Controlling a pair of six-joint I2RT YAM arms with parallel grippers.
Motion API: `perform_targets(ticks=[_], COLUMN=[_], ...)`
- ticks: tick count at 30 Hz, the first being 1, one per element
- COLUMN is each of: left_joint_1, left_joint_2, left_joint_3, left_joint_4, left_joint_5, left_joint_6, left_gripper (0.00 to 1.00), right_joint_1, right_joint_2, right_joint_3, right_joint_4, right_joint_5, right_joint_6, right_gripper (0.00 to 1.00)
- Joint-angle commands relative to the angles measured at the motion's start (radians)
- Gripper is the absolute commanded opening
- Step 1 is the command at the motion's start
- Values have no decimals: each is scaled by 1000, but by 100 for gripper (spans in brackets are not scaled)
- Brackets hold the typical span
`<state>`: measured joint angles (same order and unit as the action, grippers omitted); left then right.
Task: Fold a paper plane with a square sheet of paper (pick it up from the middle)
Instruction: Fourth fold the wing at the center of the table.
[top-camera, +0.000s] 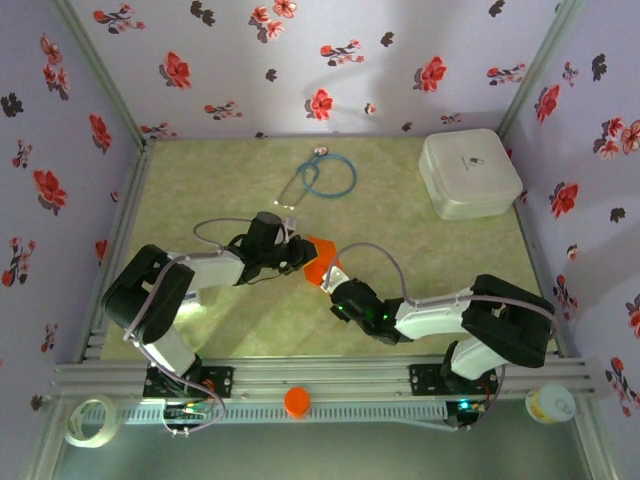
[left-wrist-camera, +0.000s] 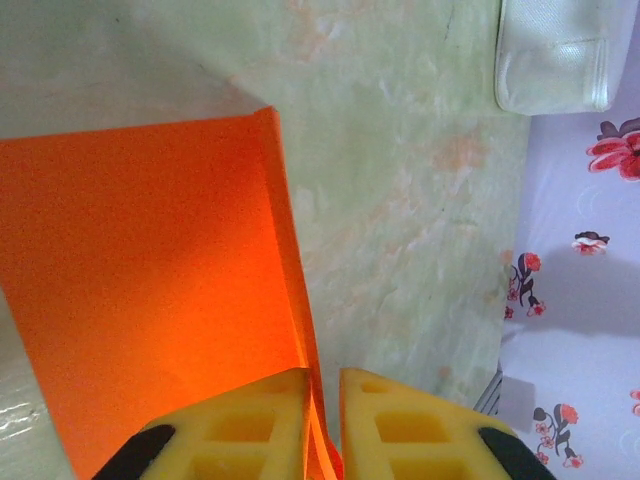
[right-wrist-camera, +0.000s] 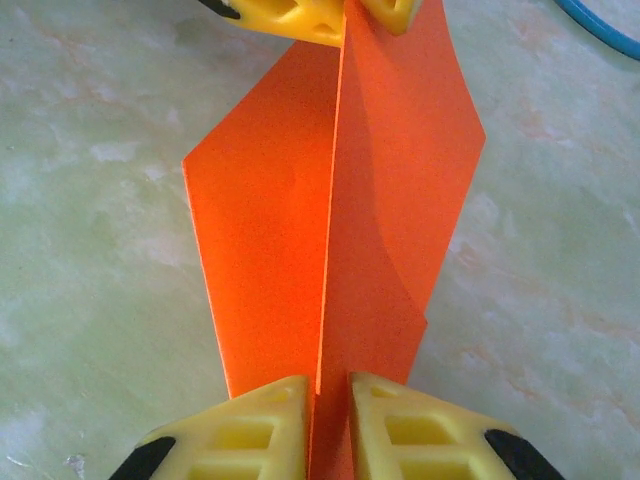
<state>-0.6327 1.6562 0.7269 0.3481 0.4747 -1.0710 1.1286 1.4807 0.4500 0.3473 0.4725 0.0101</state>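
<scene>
Orange square sheet of paper (top-camera: 321, 262) is well apart from the white rounded box (top-camera: 470, 173), on the box's near-left in the top view, over the green worktop (top-camera: 230, 180). Sheet is creased down the middle, with a flap hanging off each side of the ridge. Left fingers (left-wrist-camera: 298, 392) are slightly open around one end of the ridge. Right fingers (right-wrist-camera: 298, 398) are still closing around the opposite end, tips facing the left pair. Can't tell if the flaps touch the worktop. Stethoscope (top-camera: 325, 175) lies left of the box, clear of the sheet.
</scene>
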Motion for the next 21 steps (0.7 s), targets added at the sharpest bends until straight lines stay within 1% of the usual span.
perform_targets(ticks=[1,9,12,17,21], left_joint_1=[10,10,11,10,11], left_joint_2=[8,2,3,0,-1], left_joint_3=[16,10,8,8,8], left_joint_4=[14,17,17,17,17], left_joint_5=[16,16,17,17,17], left_joint_6=[16,13,14,13,14], left_gripper=[15,12,11,10,9], right_joint_1=[6,5,5,6,5], right_joint_2=[14,21,17,14,15], right_joint_3=[16,23,20,18,17], right_joint_4=[-2,-8,-3,4,0], right_joint_5=[12,23,29,26,40], right_joint_6=[31,48,55,62,71], right_gripper=[18,18,17,16,22])
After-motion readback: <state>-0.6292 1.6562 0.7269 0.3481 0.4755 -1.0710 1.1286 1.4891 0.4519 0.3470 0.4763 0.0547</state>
